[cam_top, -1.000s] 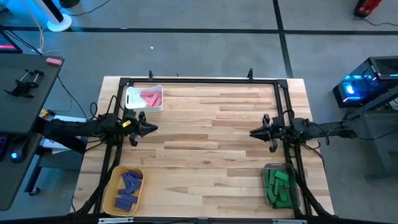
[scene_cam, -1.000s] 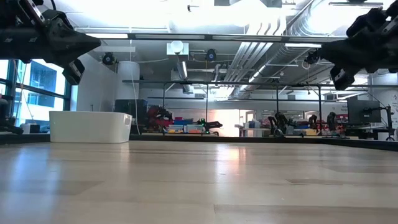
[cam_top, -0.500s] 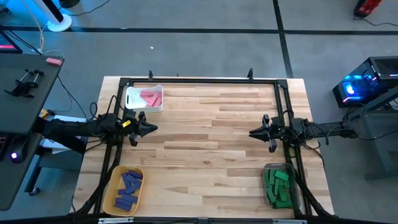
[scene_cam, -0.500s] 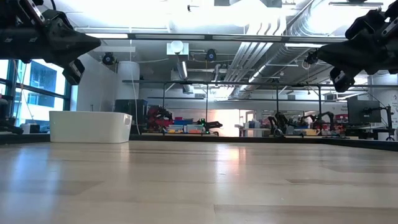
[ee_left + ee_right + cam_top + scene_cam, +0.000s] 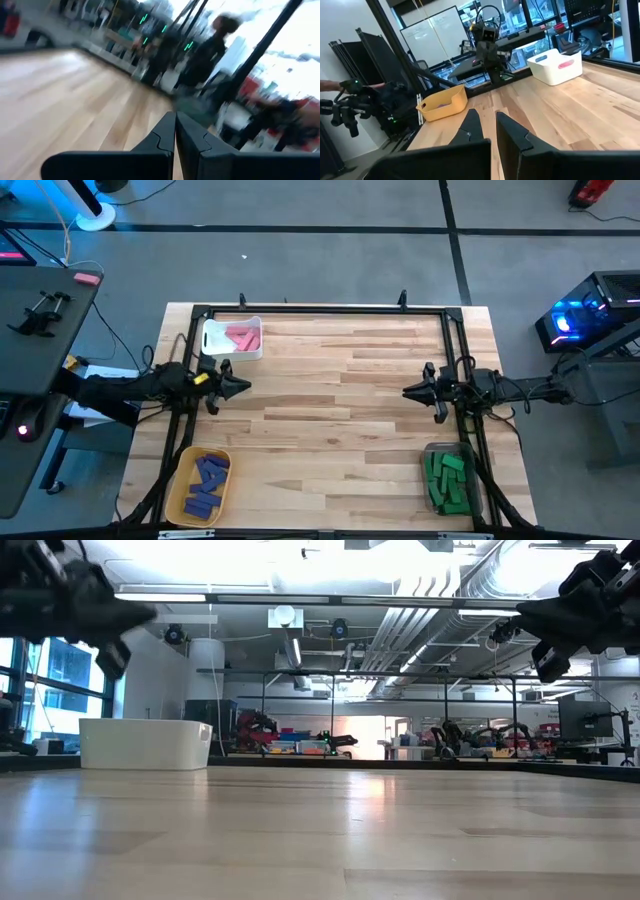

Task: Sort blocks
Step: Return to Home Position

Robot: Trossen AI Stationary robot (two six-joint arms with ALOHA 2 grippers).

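The blocks (image 5: 242, 336) sit sorted: pink in the white bin (image 5: 210, 338) at 10 o'clock, blue in the yellow bin (image 5: 176, 488) at 7, green in the clear bin (image 5: 432, 450) at 5. The left pincer (image 5: 243, 387) is pressed together and the right pincer (image 5: 410, 392) narrowly spread, both empty. The blocks look light and stiff: pinch mid-length.

My arms (image 5: 120, 387) are matte black, slim and jointed, with thin dark cables (image 5: 152, 356) trailing alongside. A small yellow tag (image 5: 203, 377) sits behind my left gripper (image 5: 246, 387). My right gripper (image 5: 485, 114) has black, angular, tapering fingers (image 5: 512, 131).
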